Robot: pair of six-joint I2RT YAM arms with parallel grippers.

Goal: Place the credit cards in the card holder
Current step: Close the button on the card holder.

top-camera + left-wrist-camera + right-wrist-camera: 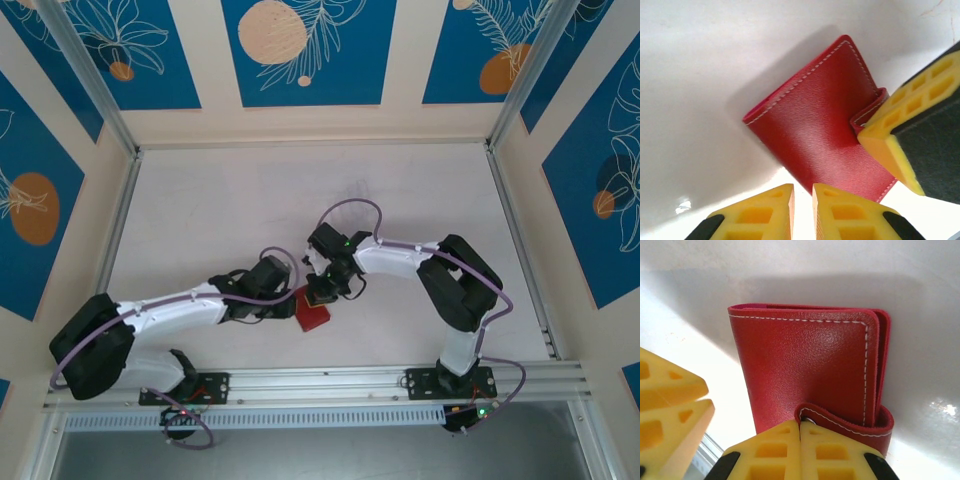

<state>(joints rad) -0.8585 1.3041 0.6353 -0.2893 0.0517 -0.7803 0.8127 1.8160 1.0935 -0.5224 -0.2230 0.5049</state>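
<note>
The card holder, a dark red fold wallet with white stitching, lies closed on the white table between the two arms. In the right wrist view the card holder has its snap tab curled up, and my right gripper is shut with the tab's end pinched at its fingertips. My left gripper sits just off the left edge of the card holder, its jaws a narrow gap apart with only table between them. The right gripper's fingers press at the tab. The credit cards are out of view.
Both arms meet over the holder at the table's near middle. An aluminium rail runs along the near edge, and metal frame posts and patterned walls border the other sides.
</note>
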